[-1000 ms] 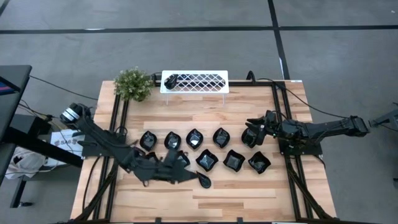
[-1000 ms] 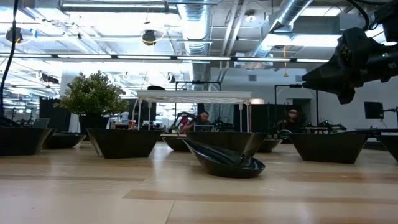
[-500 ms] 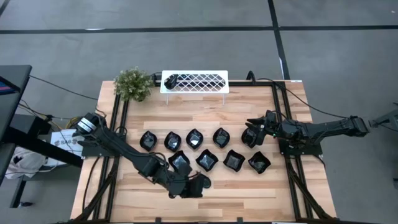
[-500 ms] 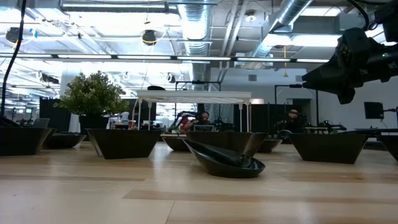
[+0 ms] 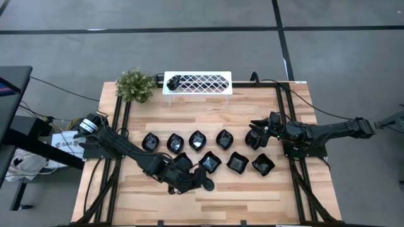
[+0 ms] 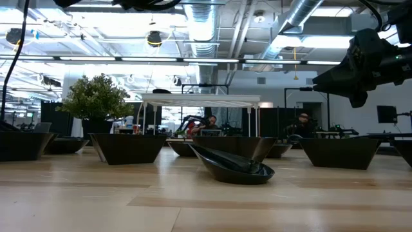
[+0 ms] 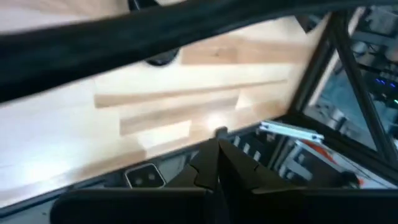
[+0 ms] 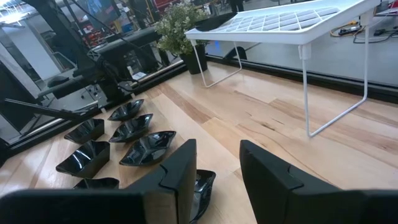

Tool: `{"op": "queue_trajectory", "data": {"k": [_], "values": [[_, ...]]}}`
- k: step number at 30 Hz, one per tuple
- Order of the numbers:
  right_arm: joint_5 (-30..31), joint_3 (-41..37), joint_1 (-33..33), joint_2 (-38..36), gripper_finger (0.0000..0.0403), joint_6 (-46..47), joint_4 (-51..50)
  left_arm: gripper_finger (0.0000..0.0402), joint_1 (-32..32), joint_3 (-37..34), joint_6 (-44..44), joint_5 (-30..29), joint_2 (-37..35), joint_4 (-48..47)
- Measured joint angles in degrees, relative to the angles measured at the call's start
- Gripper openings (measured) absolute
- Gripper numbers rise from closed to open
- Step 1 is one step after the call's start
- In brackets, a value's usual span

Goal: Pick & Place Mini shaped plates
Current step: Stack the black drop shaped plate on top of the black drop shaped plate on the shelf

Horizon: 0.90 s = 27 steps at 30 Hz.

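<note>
Open workshop w/ ducts and strip lights overhead; in the middle a pale wood table (image 5: 252, 195). At its far edge a white rack (image 5: 197, 83) w/ one small dark item on top, and a green potted plant (image 5: 135, 85) just beside it. The mini shaped plates (image 5: 225, 139) sit mid-table in two rows, glossy black; one slim teardrop dish (image 6: 233, 166) lies apart, nearest the front edge. Left gripper (image 5: 197, 183) is high above the table by the front row near that teardrop, fingers (image 7: 214, 171) pressed together, nothing between them. Right gripper (image 5: 255, 135) hovers above the rightmost back-row plate, fingers (image 8: 180, 171) apart, holding nothing. People sit at desks in the bkgd.
</note>
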Motion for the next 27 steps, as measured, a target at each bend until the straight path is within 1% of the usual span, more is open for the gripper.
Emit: {"op": "queue_trajectory", "data": {"k": [2,4,7,11,17,24,27], "values": [[0.02,0.00,0.00,0.02,0.0119,0.00,0.00,0.0012,0.74,1.06,-0.04,-2.00,0.00,-3.44],[0.03,0.00,0.00,0.02,0.0119,0.00,0.00,0.0012,1.88,1.46,0.30,-3.85,0.00,-4.83],[0.04,0.00,0.00,0.02,0.0119,0.00,0.00,0.0012,3.63,1.61,0.79,-4.50,1.05,-6.49],[0.07,0.00,0.00,0.00,0.0119,0.00,0.00,0.0012,5.06,2.03,0.83,-2.07,4.83,-7.10],[0.07,0.00,-0.02,0.02,0.0119,0.00,-0.02,0.0012,4.44,7.75,0.27,2.43,11.39,-6.52],[0.07,0.00,-0.02,0.02,0.0119,0.00,-0.02,0.0012,2.44,8.44,-7.06,4.00,14.81,-6.79],[0.07,0.00,-0.02,0.02,0.0119,0.00,-0.02,0.0012,2.06,8.42,-8.48,4.48,15.26,-6.96]]}}
